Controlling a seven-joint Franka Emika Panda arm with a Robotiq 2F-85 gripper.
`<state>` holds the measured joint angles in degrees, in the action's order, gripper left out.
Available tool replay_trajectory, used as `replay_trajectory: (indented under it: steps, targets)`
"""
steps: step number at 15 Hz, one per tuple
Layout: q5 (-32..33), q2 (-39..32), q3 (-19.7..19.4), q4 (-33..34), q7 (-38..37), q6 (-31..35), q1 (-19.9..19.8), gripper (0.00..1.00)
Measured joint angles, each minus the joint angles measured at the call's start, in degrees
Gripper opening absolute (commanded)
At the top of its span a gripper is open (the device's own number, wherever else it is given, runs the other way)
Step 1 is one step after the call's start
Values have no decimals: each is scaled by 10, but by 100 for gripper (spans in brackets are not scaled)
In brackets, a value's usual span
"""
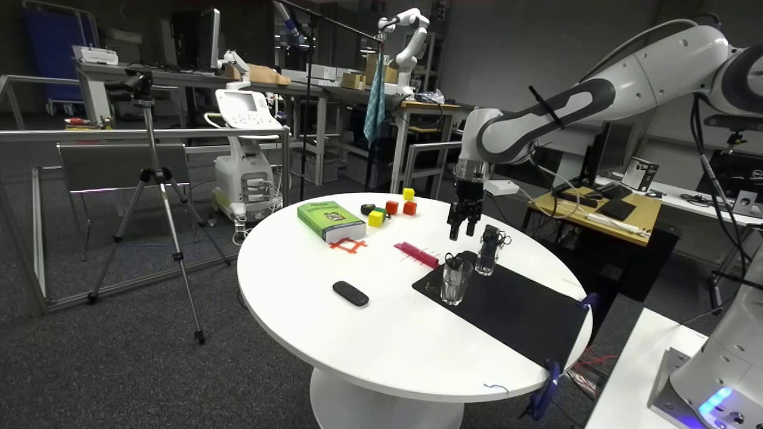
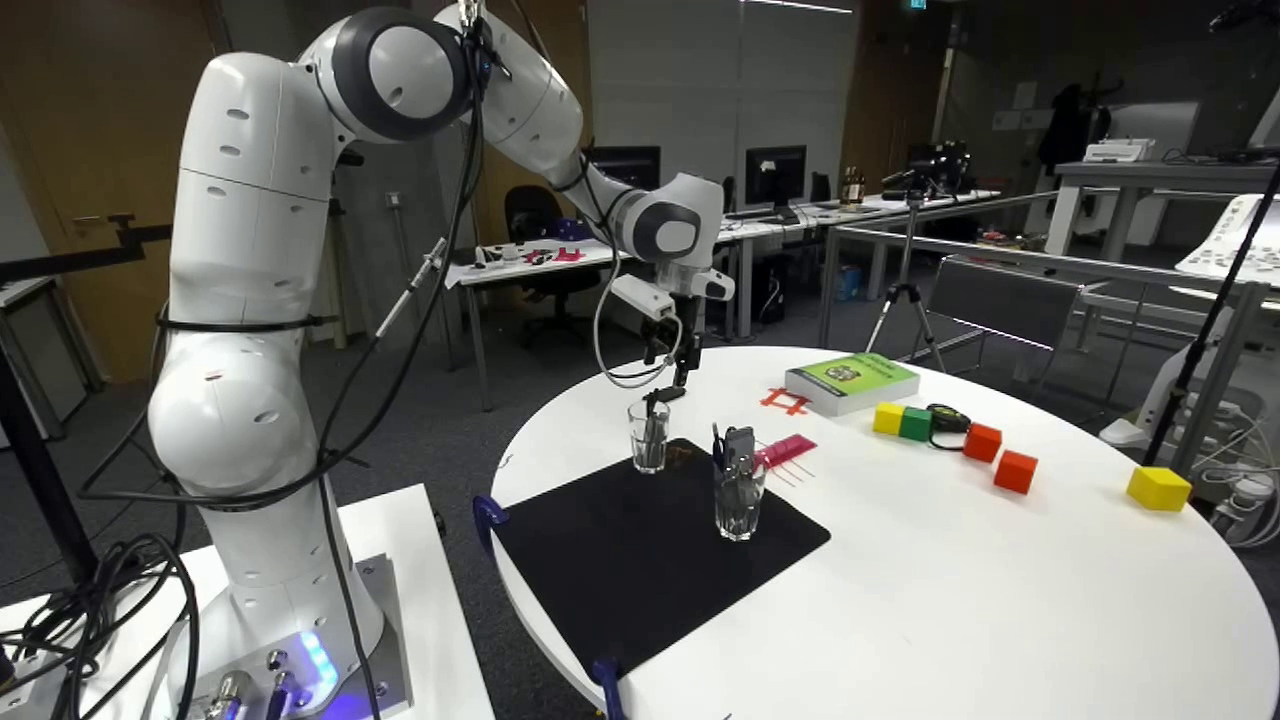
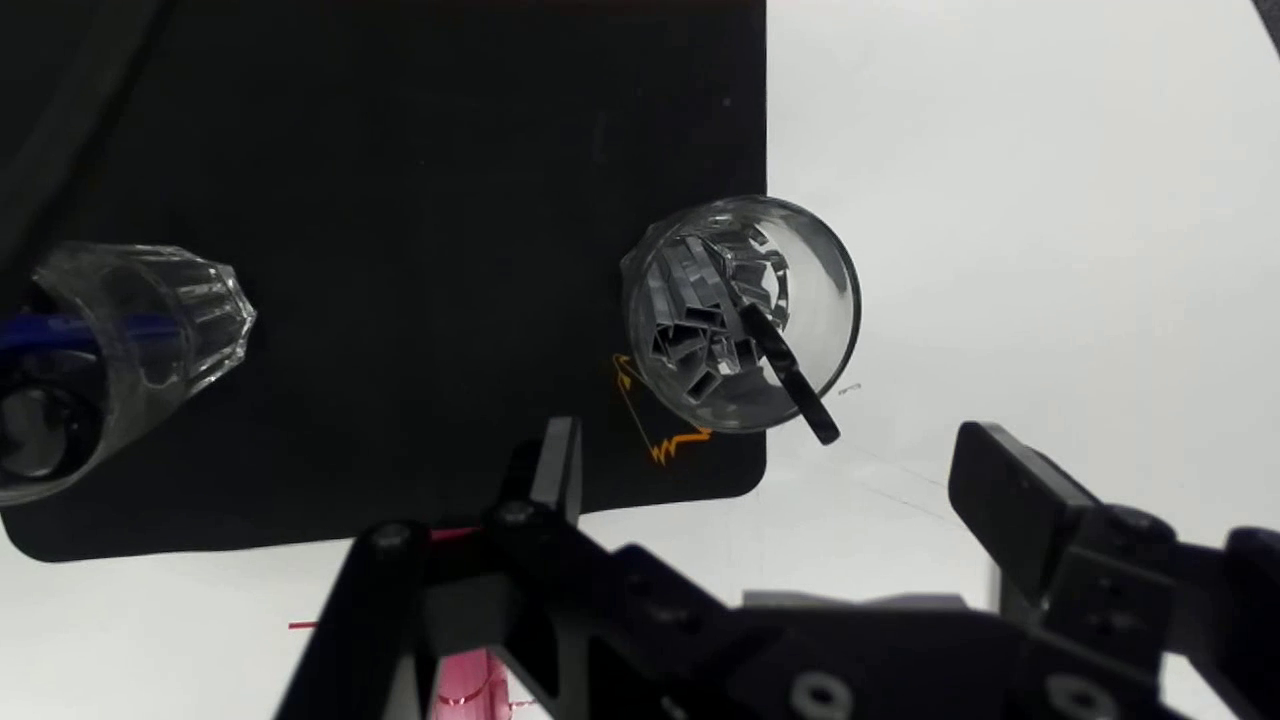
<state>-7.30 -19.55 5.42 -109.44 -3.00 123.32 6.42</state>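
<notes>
My gripper stands open with nothing between its fingers; in both exterior views it hangs above the white round table, fingertips pointing down. Nearest to it in the wrist view is a clear glass holding grey strips and a black stick that leans over the rim. This glass is near a corner of a black mat, and no finger touches it. Further left, a second glass holds a blue thing and dark items. In an exterior view, scissor-like loops show at that glass.
Beyond the mat lies a pink ribbed piece with thin sticks. A black oblong object, green book, red frame and yellow, red and green blocks sit on the table. Blue clamps grip its edge.
</notes>
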Motion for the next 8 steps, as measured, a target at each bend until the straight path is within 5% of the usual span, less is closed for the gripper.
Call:
replay_trajectory:
  steps: [8]
  targets:
    - [25,-36,4,16,0,0,17,97]
